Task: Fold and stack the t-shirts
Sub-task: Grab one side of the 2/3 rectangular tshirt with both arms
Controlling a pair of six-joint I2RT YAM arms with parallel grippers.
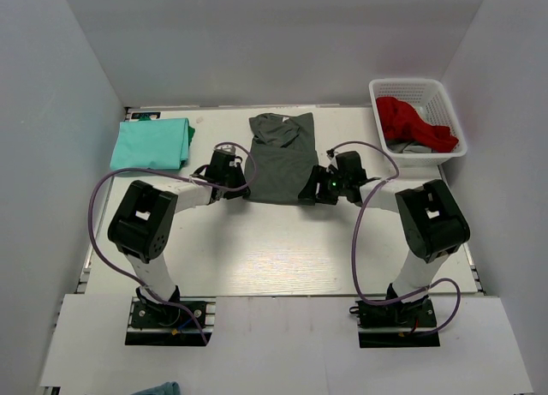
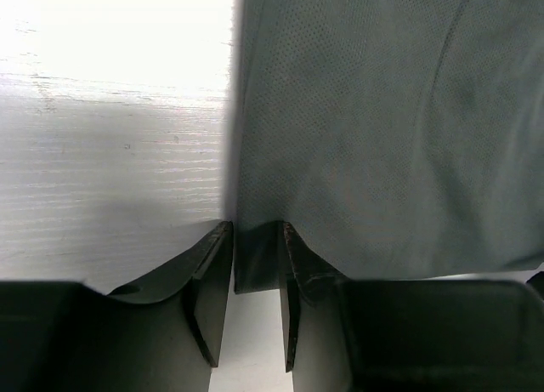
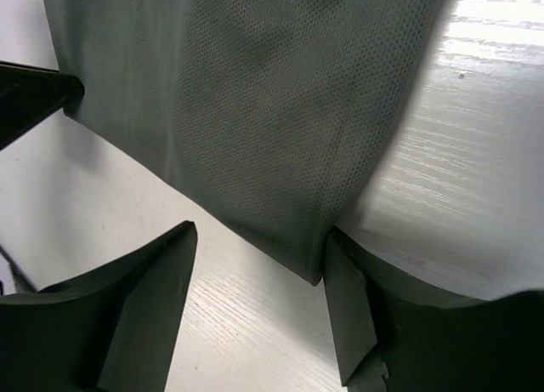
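Note:
The dark charcoal grey t-shirt point(image 1: 278, 159) lies flat in a long narrow fold at the table's middle. My left gripper point(image 1: 236, 182) is at its near left corner; in the left wrist view the fingers point(image 2: 257, 230) stand narrowly apart astride that corner of the shirt point(image 2: 374, 128), with table showing between them. My right gripper point(image 1: 312, 189) is at the near right corner; its jaws point(image 3: 259, 239) are wide open, and the corner of the shirt point(image 3: 255, 111) lies by the right finger. The mint-turquoise t-shirt point(image 1: 152, 143) lies folded at the far left.
A white basket point(image 1: 411, 85) at the far right holds a red cloth point(image 1: 413, 121) and a grey one. The white wooden table point(image 1: 274, 249) has walls on three sides. Purple cables loop beside both arms.

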